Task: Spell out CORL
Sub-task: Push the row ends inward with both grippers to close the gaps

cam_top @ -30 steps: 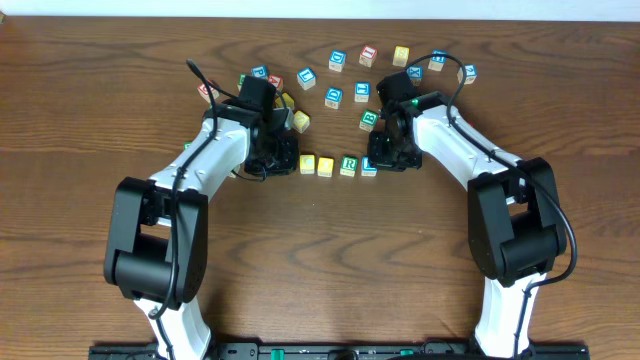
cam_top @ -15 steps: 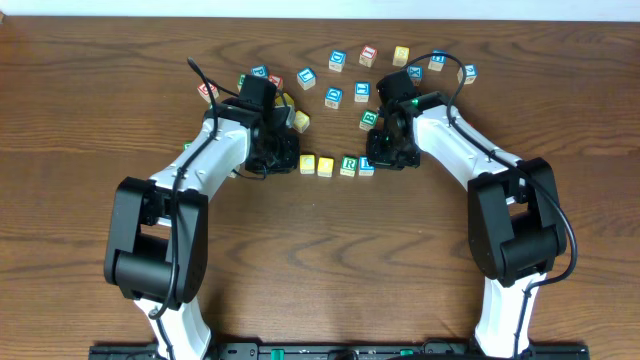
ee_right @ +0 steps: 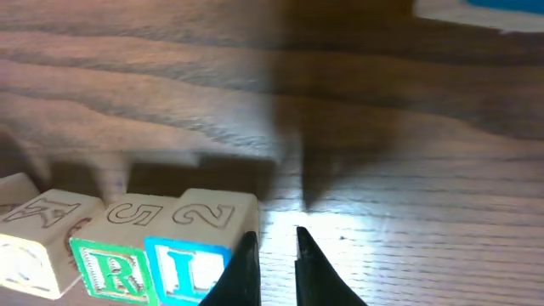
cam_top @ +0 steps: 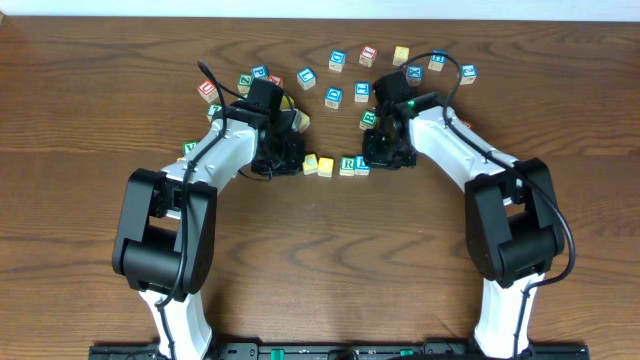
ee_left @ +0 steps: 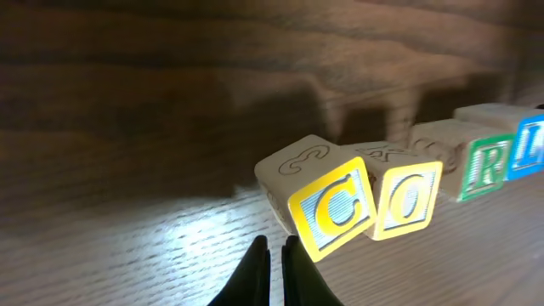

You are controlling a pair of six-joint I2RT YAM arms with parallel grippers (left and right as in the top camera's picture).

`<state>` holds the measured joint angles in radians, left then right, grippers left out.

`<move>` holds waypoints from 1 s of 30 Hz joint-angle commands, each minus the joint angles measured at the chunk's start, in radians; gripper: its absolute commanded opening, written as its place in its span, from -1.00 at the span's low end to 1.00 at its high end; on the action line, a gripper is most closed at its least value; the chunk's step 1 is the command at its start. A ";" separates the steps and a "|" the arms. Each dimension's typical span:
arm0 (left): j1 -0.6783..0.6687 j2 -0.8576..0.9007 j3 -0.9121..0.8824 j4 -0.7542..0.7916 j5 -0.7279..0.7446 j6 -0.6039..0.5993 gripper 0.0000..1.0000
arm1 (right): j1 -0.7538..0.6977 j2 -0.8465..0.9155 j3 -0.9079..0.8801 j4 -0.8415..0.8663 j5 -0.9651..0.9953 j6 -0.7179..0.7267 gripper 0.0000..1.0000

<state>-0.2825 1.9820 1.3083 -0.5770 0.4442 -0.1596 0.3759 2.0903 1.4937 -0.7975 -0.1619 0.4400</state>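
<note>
Four cubes stand in a row at mid-table. The yellow-framed C cube (cam_top: 310, 165) (ee_left: 327, 208) is turned askew and touches the yellow-framed O cube (cam_top: 326, 165) (ee_left: 408, 200). The green R cube (cam_top: 347, 165) (ee_right: 115, 263) and the blue L cube (cam_top: 362, 167) (ee_right: 191, 255) follow on the right. My left gripper (cam_top: 297, 160) (ee_left: 276, 246) is shut and empty, its tip against the C cube's left side. My right gripper (cam_top: 377, 160) (ee_right: 272, 238) is shut bar a narrow gap, empty, with its left finger against the L cube's right side.
Several loose letter cubes lie in an arc behind the row, from a red one (cam_top: 207, 88) at the left to a blue one (cam_top: 467, 72) at the right. A yellow cube (cam_top: 300, 120) sits just behind my left wrist. A green cube (cam_top: 368, 120) is beside my right arm.
Both grippers have moved inward. The L cube has slid left against the R cube. The C cube has been nudged right to the O cube and turned askew.
</note>
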 commanded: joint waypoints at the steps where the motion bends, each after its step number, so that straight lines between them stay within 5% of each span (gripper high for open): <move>1: -0.005 0.006 -0.004 0.004 0.024 0.006 -0.85 | 0.017 0.017 -0.005 0.002 -0.006 -0.006 -0.80; 30: -0.060 0.006 -0.004 0.021 0.015 0.040 -0.85 | 0.019 0.017 -0.005 0.005 -0.006 -0.007 -0.79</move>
<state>-0.3302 1.9820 1.3083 -0.5636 0.4381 -0.1493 0.3874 2.0903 1.4933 -0.7948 -0.1383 0.4397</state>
